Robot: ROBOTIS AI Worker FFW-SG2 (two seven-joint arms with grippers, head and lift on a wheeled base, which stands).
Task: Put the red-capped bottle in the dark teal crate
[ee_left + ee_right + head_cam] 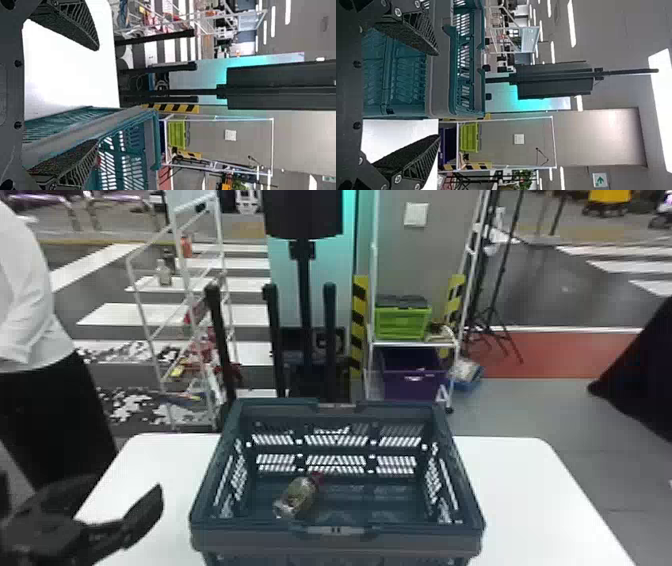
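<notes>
The red-capped bottle (297, 496) lies inside the dark teal crate (410, 536); placing seems finished. The left pincer (98, 96) and right pincer (439, 95), near the crate, stand wide open, empty, and should now withdraw.

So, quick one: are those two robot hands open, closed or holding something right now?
Left gripper: open, fingers wide apart, holding nothing.
Right gripper: also open and empty.

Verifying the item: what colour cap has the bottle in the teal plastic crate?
The cap is red, clearest in head view.
</notes>
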